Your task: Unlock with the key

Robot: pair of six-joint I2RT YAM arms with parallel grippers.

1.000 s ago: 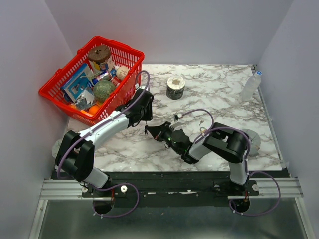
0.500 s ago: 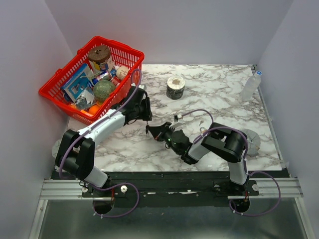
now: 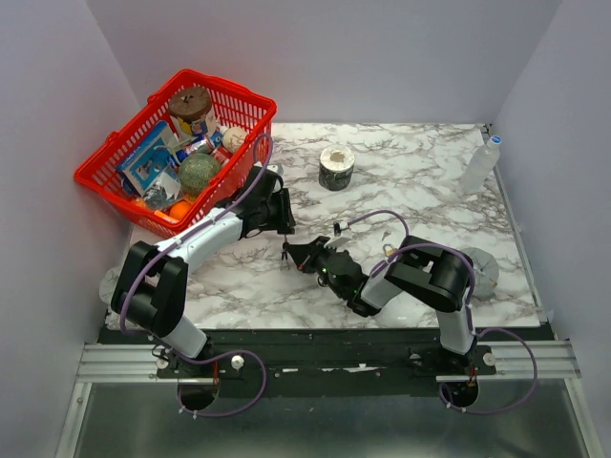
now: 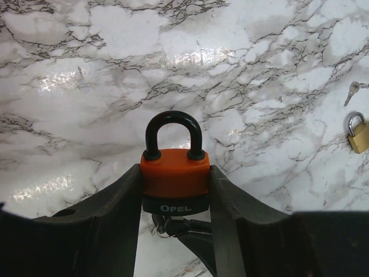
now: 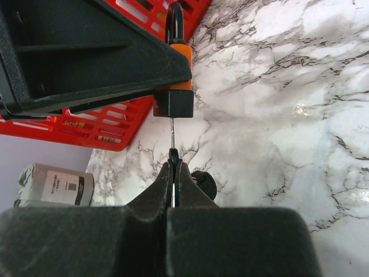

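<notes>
Tabletop [image 4: 115, 69]: glossy marble-look, strong glare. Orange padlock [image 4: 174, 173]: smooth plastic body, glossy black shackle. Key [image 5: 172, 135]: thin bare silvery metal blade. Small padlock [image 4: 358, 137]: shiny brass. Basket [image 3: 105, 176]: red plastic mesh

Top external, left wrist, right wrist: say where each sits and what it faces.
Top external: above, behind the bases, looking down at the table; both arms show.
Left wrist: looks past left gripper clamping the orange-and-black padlock.
Right wrist: looks along right gripper, shut on the key below the padlock.
Shared: both wrist views show that padlock.
</notes>
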